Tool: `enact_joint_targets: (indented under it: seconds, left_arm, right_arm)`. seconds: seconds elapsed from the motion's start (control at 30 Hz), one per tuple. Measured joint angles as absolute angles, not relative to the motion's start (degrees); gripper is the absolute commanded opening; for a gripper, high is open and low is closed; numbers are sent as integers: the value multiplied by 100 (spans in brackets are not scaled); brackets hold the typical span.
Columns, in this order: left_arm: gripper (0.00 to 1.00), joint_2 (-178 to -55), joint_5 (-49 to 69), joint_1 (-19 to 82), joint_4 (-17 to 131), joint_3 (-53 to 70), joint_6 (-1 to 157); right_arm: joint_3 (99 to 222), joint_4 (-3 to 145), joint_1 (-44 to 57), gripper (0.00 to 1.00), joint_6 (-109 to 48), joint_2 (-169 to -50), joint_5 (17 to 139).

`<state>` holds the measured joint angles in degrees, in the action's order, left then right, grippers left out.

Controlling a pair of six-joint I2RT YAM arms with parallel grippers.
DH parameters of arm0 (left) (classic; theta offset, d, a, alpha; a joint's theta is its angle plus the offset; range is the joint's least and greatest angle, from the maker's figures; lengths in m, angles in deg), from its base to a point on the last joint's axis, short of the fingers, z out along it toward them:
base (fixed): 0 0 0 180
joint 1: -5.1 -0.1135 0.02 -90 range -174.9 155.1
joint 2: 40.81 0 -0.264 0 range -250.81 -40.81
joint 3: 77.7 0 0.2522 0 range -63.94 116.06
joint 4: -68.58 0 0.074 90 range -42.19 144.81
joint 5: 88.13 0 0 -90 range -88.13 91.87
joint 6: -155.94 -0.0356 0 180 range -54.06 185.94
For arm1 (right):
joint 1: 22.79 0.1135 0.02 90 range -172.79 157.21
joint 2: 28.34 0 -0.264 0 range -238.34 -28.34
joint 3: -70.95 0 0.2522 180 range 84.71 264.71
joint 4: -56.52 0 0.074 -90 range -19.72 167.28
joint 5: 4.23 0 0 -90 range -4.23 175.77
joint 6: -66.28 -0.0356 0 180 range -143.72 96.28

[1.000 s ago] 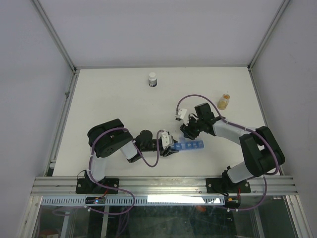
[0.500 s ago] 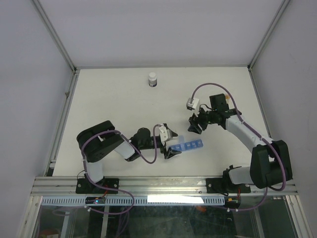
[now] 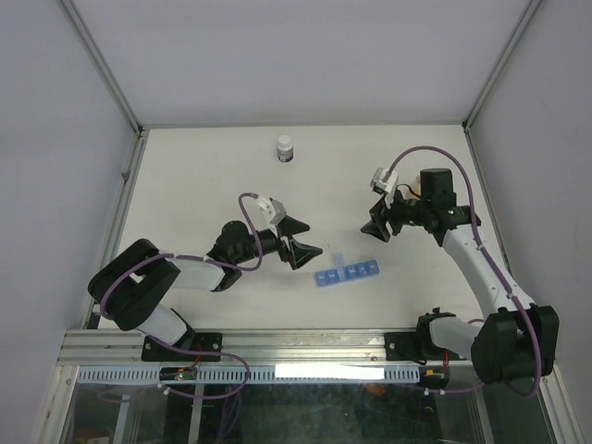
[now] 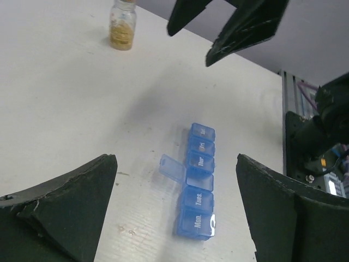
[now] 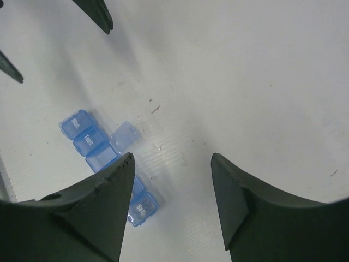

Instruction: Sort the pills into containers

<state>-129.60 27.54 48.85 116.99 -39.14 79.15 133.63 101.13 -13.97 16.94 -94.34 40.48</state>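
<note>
pill organiser strip lies flat, third cell's lid open.

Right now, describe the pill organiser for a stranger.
On the white table, look near the middle of the front edge. The pill organiser is a flat blue strip of day-labelled cells, one lid open, unlike the upright bottle and jar.

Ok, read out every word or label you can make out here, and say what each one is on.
"Mon." on the end lid of the pill organiser.
"Tues." on the next lid.
"Thur." on the lid past the open cell.
"Fri." on the lid after that.
"Sat" on the far end lid.
Flipped-open lid: no text legible.
Label on the white bottle: too small to read.
On the amber jar: nothing readable.
</note>
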Motion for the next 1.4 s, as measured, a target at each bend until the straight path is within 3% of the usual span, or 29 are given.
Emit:
enact_joint_targets:
  seconds: [0.3, 0.57, 0.83, 1.23, 1.4]
  left_arm:
    - [95, -11948, 2684, 4100, 10615, -3914, 8700]
    - [96, -11454, 2070, 3892, 9078, -2607, 8282]
    - [99, -12855, 1764, 3340, 8075, -819, 7939]
    - [99, -14608, 1642, 2588, 7093, 449, 8369]
    - [99, -15187, 1075, 2526, 6617, 1270, 8345]
  right_arm:
    - [14633, 10269, -1447, 64, 1117, -9427, 3641]
    - [13770, 9672, -2759, 65, 510, -9189, 2824]
    - [13573, 9420, -2855, 64, 300, -9187, 2695]
    - [13449, 9392, -2855, 64, 409, -9178, 3243]
    - [13449, 9392, -2855, 64, 462, -9178, 3313]
